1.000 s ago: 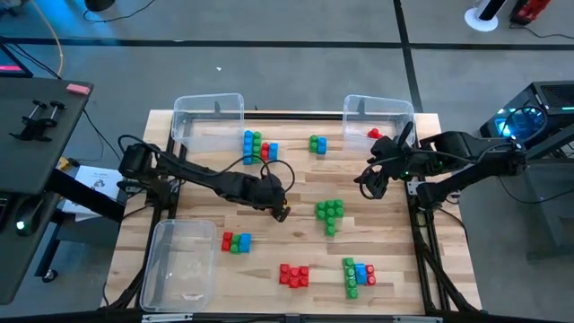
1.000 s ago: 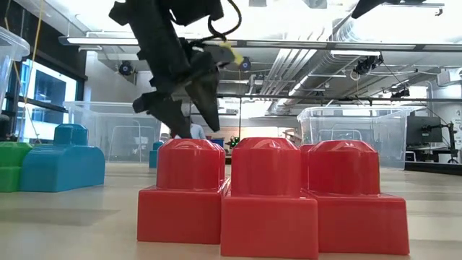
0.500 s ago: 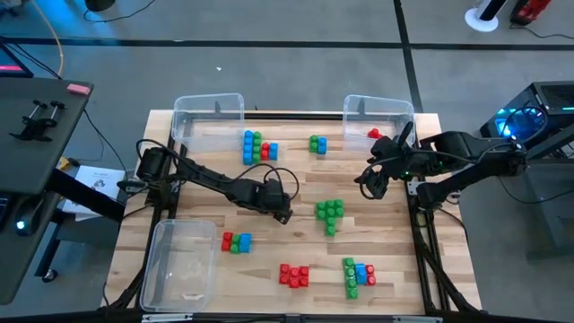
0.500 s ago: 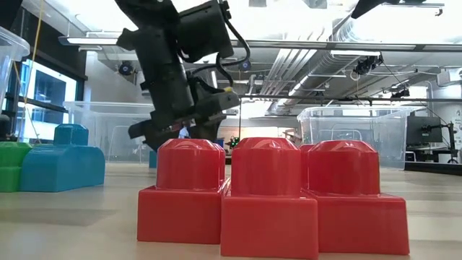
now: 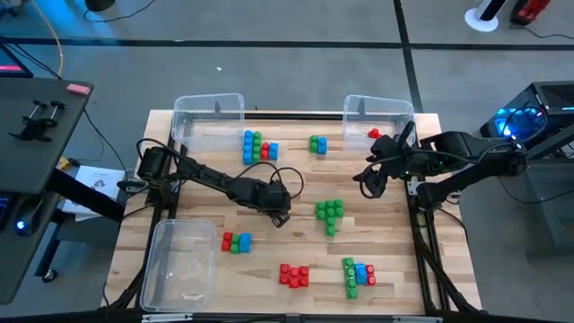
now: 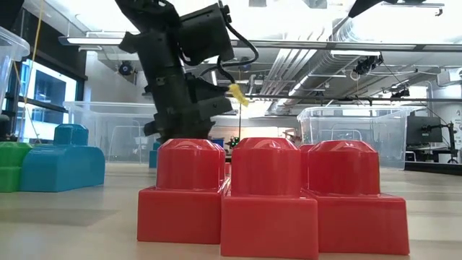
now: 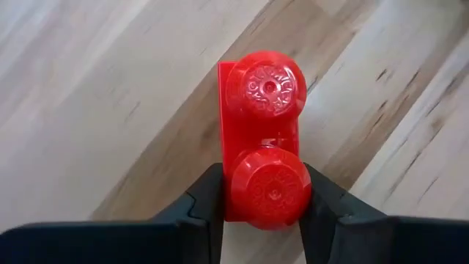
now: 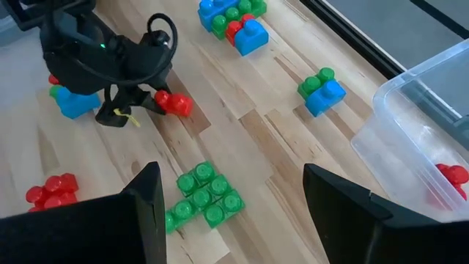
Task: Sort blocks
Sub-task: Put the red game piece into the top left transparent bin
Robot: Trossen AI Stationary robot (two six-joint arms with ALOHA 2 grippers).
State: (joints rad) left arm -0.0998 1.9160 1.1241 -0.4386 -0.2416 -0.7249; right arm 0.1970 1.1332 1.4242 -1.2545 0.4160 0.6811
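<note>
Gripping a red two-stud block (image 7: 264, 139) by one end, the left jaws (image 7: 262, 192) press both its sides low on the bench (image 7: 88, 110) (its other stud juts ahead). The right jaws (image 8: 229, 209) hang half open and empty, above green blocks (image 8: 203, 195).
</note>
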